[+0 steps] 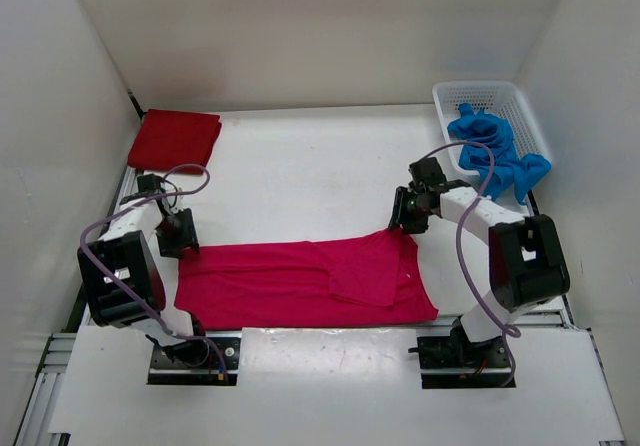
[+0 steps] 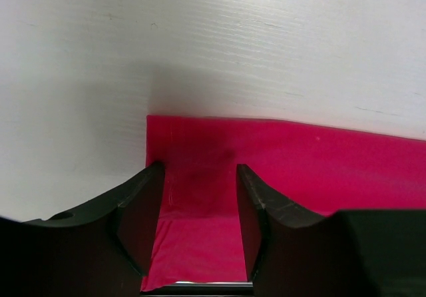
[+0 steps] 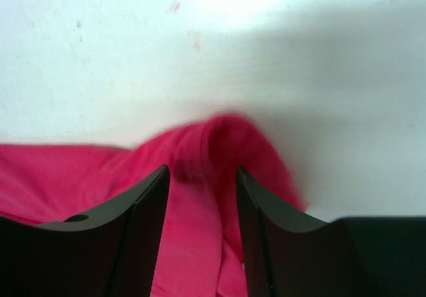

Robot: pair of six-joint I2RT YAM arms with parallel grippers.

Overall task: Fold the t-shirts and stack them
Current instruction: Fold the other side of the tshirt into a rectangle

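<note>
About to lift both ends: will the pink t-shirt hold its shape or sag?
Likely sags in the middle: the pink t-shirt lies limp and wrinkled, bunched into a ridge at the right fingers. Its folded-over flap may fall open.

We are wearing white shells and black joint housings on our left arm (image 1: 122, 266) and right arm (image 1: 522, 261), we are trailing looping lavender cables (image 1: 461, 256) alongside them, and we are showing dark matte fingers (image 2: 136, 214) with curved inner edges at the wrists.
</note>
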